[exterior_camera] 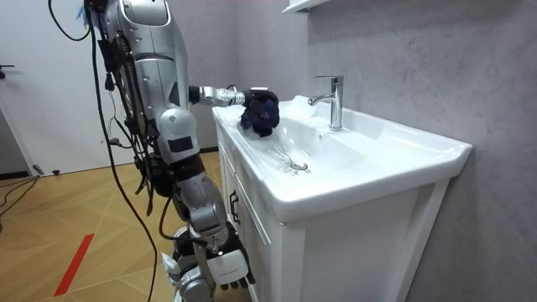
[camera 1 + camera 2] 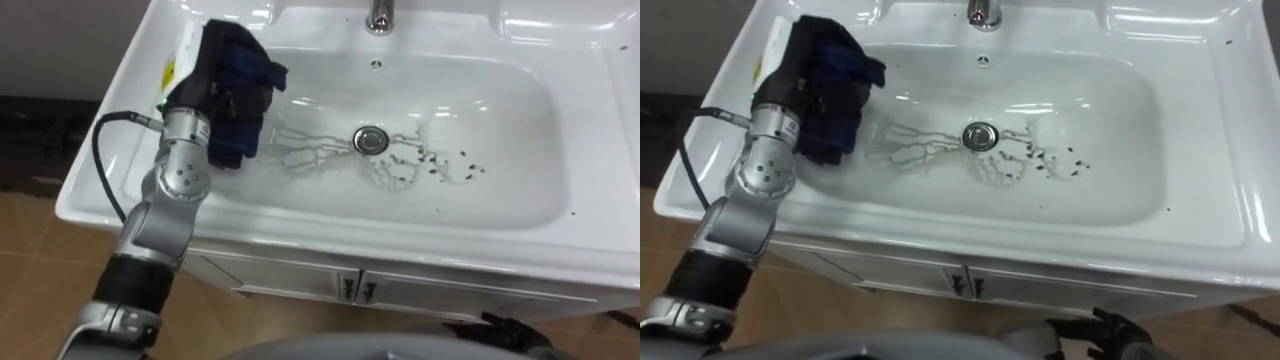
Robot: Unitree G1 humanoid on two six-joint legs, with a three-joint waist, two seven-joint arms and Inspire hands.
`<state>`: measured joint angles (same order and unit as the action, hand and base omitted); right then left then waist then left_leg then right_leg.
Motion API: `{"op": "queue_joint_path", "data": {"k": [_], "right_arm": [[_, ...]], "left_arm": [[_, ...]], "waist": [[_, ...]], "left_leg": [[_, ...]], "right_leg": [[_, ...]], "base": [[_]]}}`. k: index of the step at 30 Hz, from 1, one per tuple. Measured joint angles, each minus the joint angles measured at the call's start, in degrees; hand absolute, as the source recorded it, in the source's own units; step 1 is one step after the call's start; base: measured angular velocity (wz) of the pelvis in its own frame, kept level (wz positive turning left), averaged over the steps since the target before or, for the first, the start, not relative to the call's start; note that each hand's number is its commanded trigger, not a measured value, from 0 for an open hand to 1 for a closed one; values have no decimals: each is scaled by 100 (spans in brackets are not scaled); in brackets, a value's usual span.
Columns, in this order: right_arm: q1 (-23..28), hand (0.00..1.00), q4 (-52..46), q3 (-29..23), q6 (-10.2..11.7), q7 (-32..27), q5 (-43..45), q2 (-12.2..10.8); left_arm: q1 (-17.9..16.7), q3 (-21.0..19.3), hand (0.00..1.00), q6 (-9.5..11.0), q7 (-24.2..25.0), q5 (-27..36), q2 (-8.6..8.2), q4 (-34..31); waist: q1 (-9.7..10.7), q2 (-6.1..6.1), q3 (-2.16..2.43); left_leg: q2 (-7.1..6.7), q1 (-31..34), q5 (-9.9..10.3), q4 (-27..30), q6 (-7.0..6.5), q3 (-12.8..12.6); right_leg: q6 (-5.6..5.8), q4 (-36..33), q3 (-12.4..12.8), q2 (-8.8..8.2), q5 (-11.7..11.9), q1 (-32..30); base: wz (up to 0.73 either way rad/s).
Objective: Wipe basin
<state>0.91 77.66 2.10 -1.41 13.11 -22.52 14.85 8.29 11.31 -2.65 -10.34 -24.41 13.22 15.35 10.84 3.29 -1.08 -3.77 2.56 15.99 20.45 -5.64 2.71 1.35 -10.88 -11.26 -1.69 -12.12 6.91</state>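
**Basin wipe: cloth's in hand, the dirty bit is untouched**

Left eye view first. The left hand sits at the basin's left wall, fingers curled into a bunched dark blue cloth, so it has a proper hold of it. The cloth rests against the sloping left side, just off the rim. In the bowl itself there are thin water streaks running toward the drain, and a scatter of dark specks just right of the drain. No standing water that I can see. The faucet is at the back edge, not running.

Room view: the robot stands at the front of the white cabinet with its left arm stretched out over the bowl. From this side the cloth hangs in a wad off the hand, at the end of the basin far from the camera.

Right eye view: same story. Low at the bottom edge there's a dark shape I take to be the right hand, idle in front of the cabinet. I can't tell how it's set.

My read: this is early in the wiping, with the cloth working the left wall. The next move calls for sweeping it right across the floor of the bowl, past the drain and over the specks, pressing enough that the wad drags flat and doesn't just skim over them.
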Motion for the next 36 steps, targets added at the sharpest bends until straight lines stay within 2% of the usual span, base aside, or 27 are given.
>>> {"op": "queue_joint_path", "data": {"k": [6, 8, 12, 15, 17, 23, 26, 31, 33, 35, 36], "right_arm": [[-328, 0, 35, 144, -102, -81, -7, 28], [-456, 0, 13, 302, -117, -155, 1, 23], [-644, 0, -8, 314, -114, -267, -11, -13], [-693, 0, -9, 316, -112, -330, -13, -9], [-711, 0, -22, 307, -104, -374, 20, 43], [-643, 0, 26, 416, -105, -539, -19, 175], [-655, 0, 8, 456, -104, -674, -13, 134], [-753, 0, -39, 455, -94, -830, 23, 141], [-789, 0, -139, 454, -95, -886, 17, 148], [-834, 0, -287, 456, -89, -930, -57, 150], [-834, 0, -318, 461, -90, -935, -88, 149]], "left_arm": [[354, 267, 100, 50, 16, 25, -11, 798], [632, 390, 100, 164, 8, 125, -31, 1295], [880, 486, 100, 384, -79, 179, -75, 1961], [1126, 530, 100, 545, -203, 327, -98, 2501], [1456, 529, 100, 738, -265, 606, -96, 3096], [2073, 469, 100, 1012, -496, 1160, -94, 4240], [2294, 459, 100, 1068, -602, 1356, -95, 4579], [2549, 457, 100, 1198, -686, 1886, -70, 4933], [2601, 460, 100, 1200, -698, 2095, -43, 4945], [2648, 455, 100, 1261, -702, 2313, -2, 4968], [2675, 455, 100, 1271, -699, 2423, -3, 4985]], "waist": [[3, 6, 2], [-18, 28, -2], [25, 59, 4], [142, 71, -3], [167, 116, -20], [399, 190, -78], [484, 186, -82], [496, 208, -91], [528, 194, -100], [536, 179, -113], [531, 177, -114]], "left_leg": [[29, 292, -2, 207, 0, -72], [49, 364, -2, 237, -3, -58], [74, 529, -56, 247, 3, -147], [107, 747, -68, 336, 16, -252], [133, 978, -72, 439, 29, -359], [204, 1402, -103, 635, 89, -587], [202, 1628, -129, 757, 133, -623], [222, 1872, -173, 889, 204, -666], [272, 1943, -177, 925, 210, -866], [347, 2038, -180, 1015, 213, -1184], [359, 2084, -180, 1043, 213, -1209]], "right_leg": [[-1, -117, 4, 3, 0, -240], [-4, -297, 24, 2, -7, -402], [-29, -514, 50, -18, -21, -711], [-73, -789, 137, -17, -95, -1026], [-106, -1059, 270, -19, -158, -1368], [-219, -1458, 359, -35, -284, -1943], [-283, -1747, 337, -122, -400, -2275], [-377, -2066, 340, -153, -495, -2617], [-411, -2230, 354, -189, -557, -2759], [-444, -2459, 412, -235, -622, -2973], [-455, -2507, 418, -237, -634, -3020]], "base": [[-1], [-7], [-14], [-15], [-24], [-19], [0], [1], [4], [0], [0]]}}
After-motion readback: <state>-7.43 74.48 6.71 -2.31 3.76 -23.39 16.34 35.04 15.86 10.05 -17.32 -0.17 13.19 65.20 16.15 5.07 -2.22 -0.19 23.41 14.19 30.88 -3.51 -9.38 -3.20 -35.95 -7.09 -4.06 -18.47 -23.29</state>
